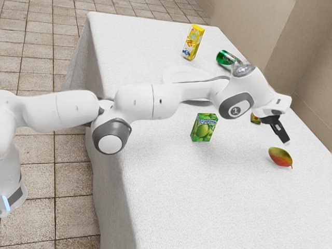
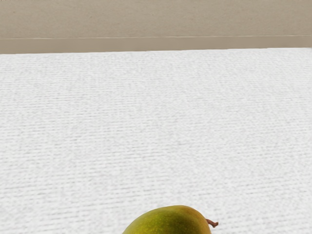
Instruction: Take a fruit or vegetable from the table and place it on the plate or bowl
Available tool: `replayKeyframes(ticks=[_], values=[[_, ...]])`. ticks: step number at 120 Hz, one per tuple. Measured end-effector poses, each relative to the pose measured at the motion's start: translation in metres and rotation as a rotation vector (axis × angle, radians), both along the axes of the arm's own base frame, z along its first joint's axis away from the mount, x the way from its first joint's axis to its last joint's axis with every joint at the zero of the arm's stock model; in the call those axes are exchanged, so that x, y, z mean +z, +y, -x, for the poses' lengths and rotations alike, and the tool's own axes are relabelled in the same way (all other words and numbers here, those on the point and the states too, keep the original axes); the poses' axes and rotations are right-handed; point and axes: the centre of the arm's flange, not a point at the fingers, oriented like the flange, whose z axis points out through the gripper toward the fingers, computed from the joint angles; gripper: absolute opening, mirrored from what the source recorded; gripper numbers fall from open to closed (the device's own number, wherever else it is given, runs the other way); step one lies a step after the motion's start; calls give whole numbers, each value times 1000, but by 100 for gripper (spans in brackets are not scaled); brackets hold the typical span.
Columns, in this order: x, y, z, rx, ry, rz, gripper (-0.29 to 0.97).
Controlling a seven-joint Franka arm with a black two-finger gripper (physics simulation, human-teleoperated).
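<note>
Mango (image 1: pixel 280 156) lies near gripper (image 1: pixel 280 133), green carton (image 1: pixel 203 127) well apart.

Bright, even light; faint soft shadows

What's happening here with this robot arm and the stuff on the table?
A white arm is reaching across the cloth-covered table. Its end effector hangs just above a mango, which lies on the cloth and has not been picked up yet. The wrist view shows the mango right under the hand. Farther back on the table are a green juice box, a yellow carton and a green can, none of them being handled.
</note>
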Motion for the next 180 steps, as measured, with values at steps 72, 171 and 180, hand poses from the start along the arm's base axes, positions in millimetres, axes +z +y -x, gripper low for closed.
replayKeyframes(ticks=[72, 171, 180], values=[[-11, -5, -4, 0, -53, 51, 68], [-43, 15, -12, 26, -23, 84, 67], [-43, 18, -12, 29, -24, 86, 67]])
